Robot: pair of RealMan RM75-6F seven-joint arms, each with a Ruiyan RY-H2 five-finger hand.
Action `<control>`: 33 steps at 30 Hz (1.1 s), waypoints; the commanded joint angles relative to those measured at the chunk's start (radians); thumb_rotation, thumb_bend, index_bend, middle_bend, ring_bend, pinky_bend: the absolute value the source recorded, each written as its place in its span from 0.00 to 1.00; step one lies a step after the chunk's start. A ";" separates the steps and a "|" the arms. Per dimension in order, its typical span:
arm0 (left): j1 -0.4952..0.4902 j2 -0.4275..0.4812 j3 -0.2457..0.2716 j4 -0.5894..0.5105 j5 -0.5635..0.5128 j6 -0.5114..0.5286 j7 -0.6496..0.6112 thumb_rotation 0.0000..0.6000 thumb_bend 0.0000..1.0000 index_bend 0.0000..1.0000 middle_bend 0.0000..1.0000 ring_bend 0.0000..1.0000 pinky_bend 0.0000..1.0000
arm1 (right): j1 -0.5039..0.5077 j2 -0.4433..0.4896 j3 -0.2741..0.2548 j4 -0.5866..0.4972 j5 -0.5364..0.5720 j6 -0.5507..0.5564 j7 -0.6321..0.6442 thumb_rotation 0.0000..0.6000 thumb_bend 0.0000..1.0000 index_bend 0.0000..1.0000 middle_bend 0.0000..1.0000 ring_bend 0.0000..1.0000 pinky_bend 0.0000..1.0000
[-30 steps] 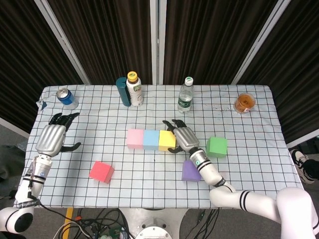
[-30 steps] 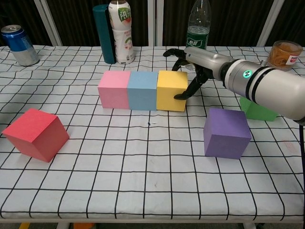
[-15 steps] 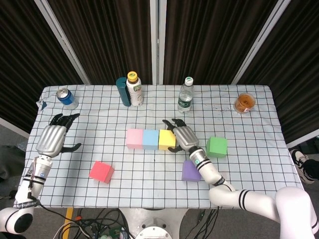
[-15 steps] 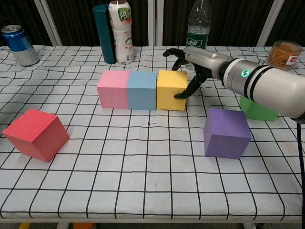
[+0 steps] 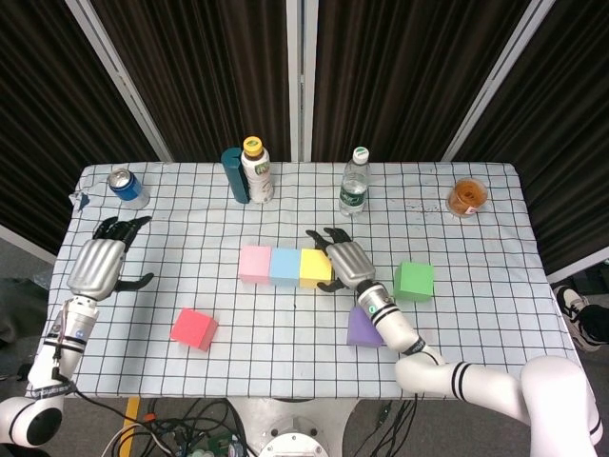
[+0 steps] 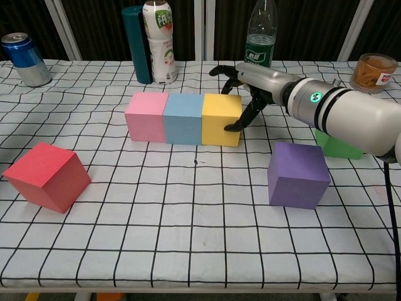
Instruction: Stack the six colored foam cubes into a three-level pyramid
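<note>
while unseen chestward, left hand [image 5: 98, 266] hovers

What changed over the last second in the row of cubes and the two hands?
The right hand, pressing on the yellow cube, slid toward the robot's left, pushing the touching row of yellow, blue cube and pink cube slightly that way. Nothing was picked up or released. The left hand, red cube, purple cube and green cube stayed put.
</note>
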 commanded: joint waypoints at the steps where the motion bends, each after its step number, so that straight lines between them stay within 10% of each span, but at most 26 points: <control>1: 0.001 0.001 -0.001 0.000 0.002 0.001 -0.001 1.00 0.16 0.11 0.14 0.16 0.09 | 0.002 -0.004 0.001 0.001 0.002 -0.001 -0.002 1.00 0.15 0.00 0.30 0.02 0.01; 22: 0.004 0.000 -0.003 0.007 0.019 -0.006 -0.007 1.00 0.16 0.11 0.14 0.16 0.09 | 0.009 0.010 -0.004 -0.039 0.034 -0.015 -0.041 1.00 0.13 0.00 0.11 0.00 0.00; 33: 0.010 0.036 0.037 0.058 0.113 -0.036 -0.094 1.00 0.16 0.11 0.14 0.16 0.09 | -0.114 0.329 0.018 -0.356 -0.025 0.102 0.003 1.00 0.13 0.00 0.04 0.00 0.00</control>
